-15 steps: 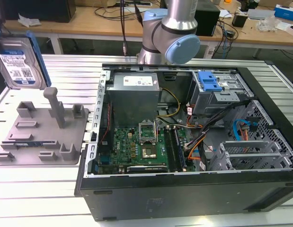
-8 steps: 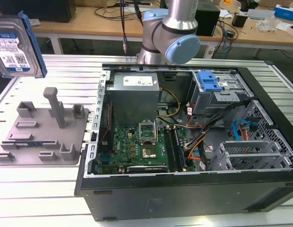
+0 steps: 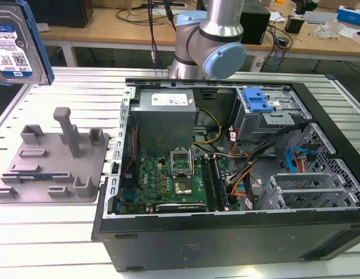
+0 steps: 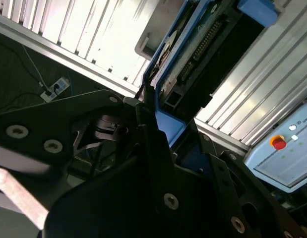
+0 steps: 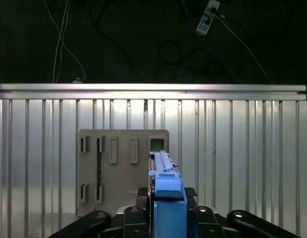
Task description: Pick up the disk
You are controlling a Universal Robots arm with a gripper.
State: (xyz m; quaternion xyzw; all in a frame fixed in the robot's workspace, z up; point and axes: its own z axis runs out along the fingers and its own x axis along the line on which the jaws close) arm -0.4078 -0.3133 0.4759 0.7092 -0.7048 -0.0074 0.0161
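Silver arm (image 3: 217, 20), pale-blue joint cap (image 3: 224, 60), black screwed fingers (image 4: 158, 148)

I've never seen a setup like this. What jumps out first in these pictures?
The open black computer case, its green circuit board and cables showing, lies on the slatted metal table. At the exterior view's upper left hangs the flat silver disk with a blue-and-white label and blue frame, raised above the grey plastic holder tray with upright posts. In the first wrist view the gripper clamps that disk's blue edge.

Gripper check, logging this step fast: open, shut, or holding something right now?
End effector: shut on the disk, held up in the air above the grey holder tray.
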